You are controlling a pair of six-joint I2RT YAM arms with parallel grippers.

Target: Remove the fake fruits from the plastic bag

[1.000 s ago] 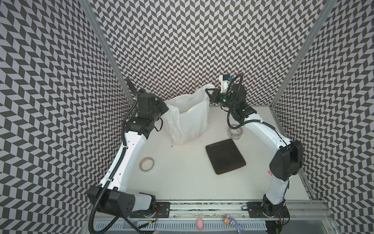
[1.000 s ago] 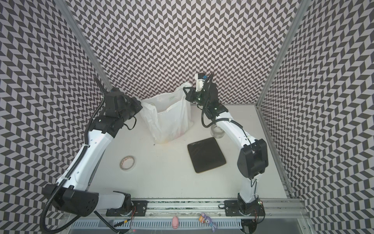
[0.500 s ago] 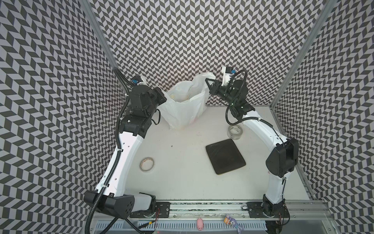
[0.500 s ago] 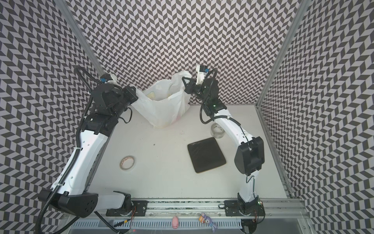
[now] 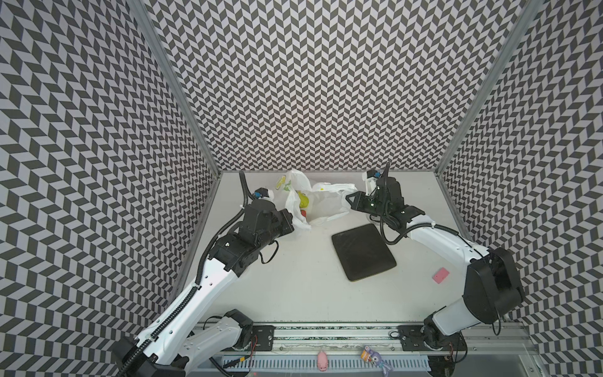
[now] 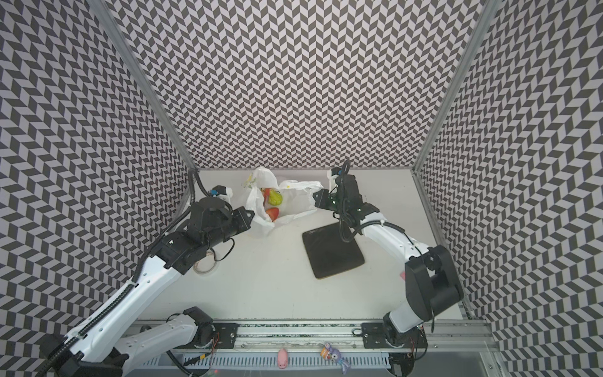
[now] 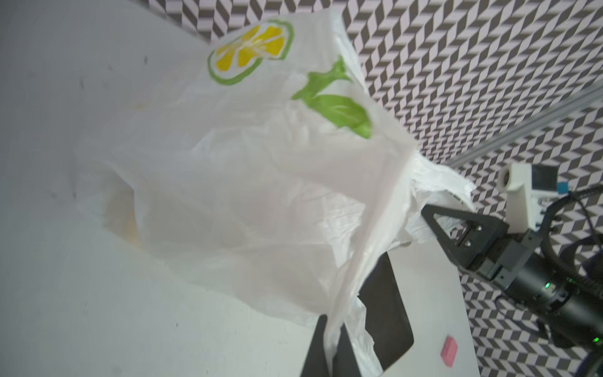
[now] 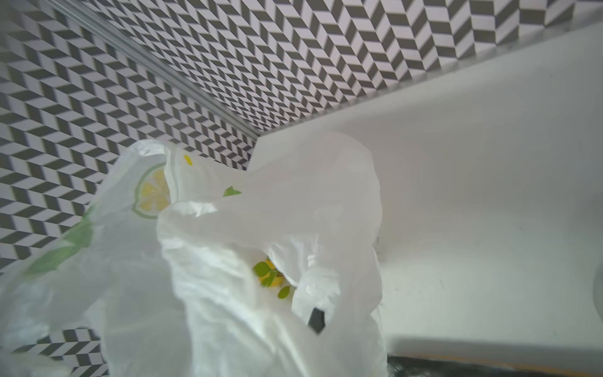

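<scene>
The plastic bag [image 5: 326, 202] [image 6: 293, 203], white with lemon-slice prints, lies slumped at the back of the table between both grippers. Its mouth gapes, and inside show fake fruits: a green pear [image 5: 303, 200] [image 6: 275, 198], a red strawberry [image 6: 272, 213] and a leafy yellow lemon [image 8: 272, 277]. My left gripper [image 5: 290, 225] [image 7: 331, 329] is shut on a strip of the bag's [image 7: 244, 196] edge. My right gripper [image 5: 348, 197] [image 6: 316, 197] pinches the opposite handle at its pointed tip. In the right wrist view the bag's film [image 8: 228, 310] drapes over the jaws, and one dark fingertip [image 8: 316, 320] shows.
A dark square tray [image 5: 362, 256] [image 6: 332, 251] lies right of centre, just in front of the bag. A tape roll [image 6: 205, 266] sits partly under my left arm. A small pink block [image 5: 440, 274] lies near the right wall. Patterned walls close in on three sides.
Both arms have come down. The bag, held up and stretched between the grippers earlier, now rests sagging on the table with its mouth open and fruits showing.
</scene>
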